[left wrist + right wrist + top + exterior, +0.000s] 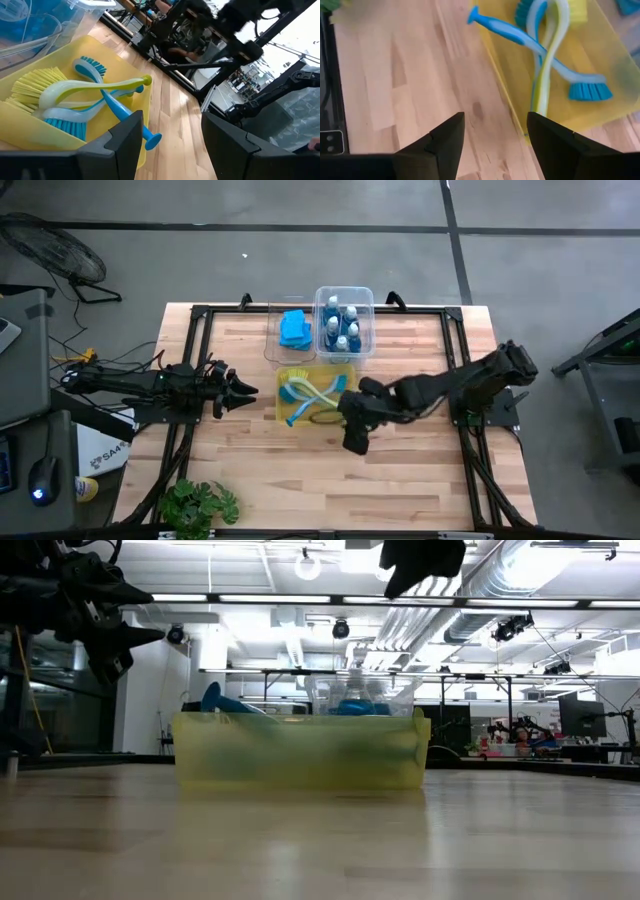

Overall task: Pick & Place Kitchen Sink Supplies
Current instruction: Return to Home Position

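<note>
Dish brushes [310,392]: crossed in yellow bin [283,418] mid-desk, blue handle [495,27] overhanging the rim; right end effector [495,122] near it and left end effector [172,120] left of bin both open, empty; a careless pull-back could snag that handle.

From counter [320,840] level, the yellow bin [300,755]'s cloudy wall smears the dish brushes [214,698] inside into vague shadows; I make out only blue tips above its rim. Behind that bin, the clear bin [322,698] is mostly masked, and from overhead its bottles [342,327] are plain enough for me to count. Above the yellow bin, the picture's edge cuts off the right arm [422,562].
</note>
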{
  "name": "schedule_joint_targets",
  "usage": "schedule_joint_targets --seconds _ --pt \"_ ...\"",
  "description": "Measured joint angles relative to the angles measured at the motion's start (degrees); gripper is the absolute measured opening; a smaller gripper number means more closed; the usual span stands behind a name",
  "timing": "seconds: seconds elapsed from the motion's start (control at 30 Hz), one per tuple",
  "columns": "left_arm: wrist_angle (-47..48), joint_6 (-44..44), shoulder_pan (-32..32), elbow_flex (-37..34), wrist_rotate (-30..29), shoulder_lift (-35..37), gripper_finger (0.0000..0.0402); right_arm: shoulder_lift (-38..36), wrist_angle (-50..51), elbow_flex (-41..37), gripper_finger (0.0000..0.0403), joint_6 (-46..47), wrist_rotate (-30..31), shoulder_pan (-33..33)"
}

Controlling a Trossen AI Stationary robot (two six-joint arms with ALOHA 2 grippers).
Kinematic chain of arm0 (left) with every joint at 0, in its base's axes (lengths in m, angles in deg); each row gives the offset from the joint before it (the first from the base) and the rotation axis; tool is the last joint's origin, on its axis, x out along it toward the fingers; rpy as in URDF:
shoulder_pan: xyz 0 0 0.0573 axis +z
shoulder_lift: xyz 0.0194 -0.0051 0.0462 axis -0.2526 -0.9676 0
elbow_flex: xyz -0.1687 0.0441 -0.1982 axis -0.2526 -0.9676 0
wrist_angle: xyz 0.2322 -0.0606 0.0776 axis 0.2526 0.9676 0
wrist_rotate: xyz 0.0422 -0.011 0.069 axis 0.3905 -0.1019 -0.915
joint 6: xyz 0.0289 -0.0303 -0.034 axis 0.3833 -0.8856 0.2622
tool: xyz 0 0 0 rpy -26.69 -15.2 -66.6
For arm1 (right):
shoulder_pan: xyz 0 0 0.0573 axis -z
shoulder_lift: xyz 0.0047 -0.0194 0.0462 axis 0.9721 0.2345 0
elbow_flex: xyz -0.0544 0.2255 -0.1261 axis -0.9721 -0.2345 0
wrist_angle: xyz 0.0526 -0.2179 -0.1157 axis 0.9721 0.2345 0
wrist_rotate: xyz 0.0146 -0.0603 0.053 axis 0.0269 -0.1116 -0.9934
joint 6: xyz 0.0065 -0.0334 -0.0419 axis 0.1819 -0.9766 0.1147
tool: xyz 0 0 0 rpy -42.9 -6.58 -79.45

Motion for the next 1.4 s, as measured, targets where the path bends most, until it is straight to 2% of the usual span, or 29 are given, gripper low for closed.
schedule_joint_targets --seconds 0.17,0.4,0.5,0.73,1.1,1.4 --pt "0.0 0.0 0.0 0.0 0.0 0.0 0.0197 0.0 -2.1 0.0 0.0208 -0.8 4.3 -3.6" --pt "0.0 0.0 0.0 0.0 0.0 0.0 0.0197 0.0 -7.2 0.0 0.0208 -6.5 4.3 -4.6" --pt "0.0 0.0 0.0 0.0 0.0 0.0 0.0197 -1.6 -13.0 -2.8 0.0208 -10.3 4.2 -4.2" --pt "0.1 0.0 0.0 0.0 0.0 0.0 0.0197 -10.5 -26.0 -21.1 0.0208 -11.2 1.2 -2.3" --pt "0.1 0.0 0.0 0.0 -0.1 0.0 0.0197 -36.0 -44.8 -54.2 0.0208 -10.2 3.1 -1.9" --pt "0.2 0.0 0.0 0.0 -0.1 0.0 0.0197 -54.2 -49.7 -70.8 0.0208 -9.2 4.3 0.7"
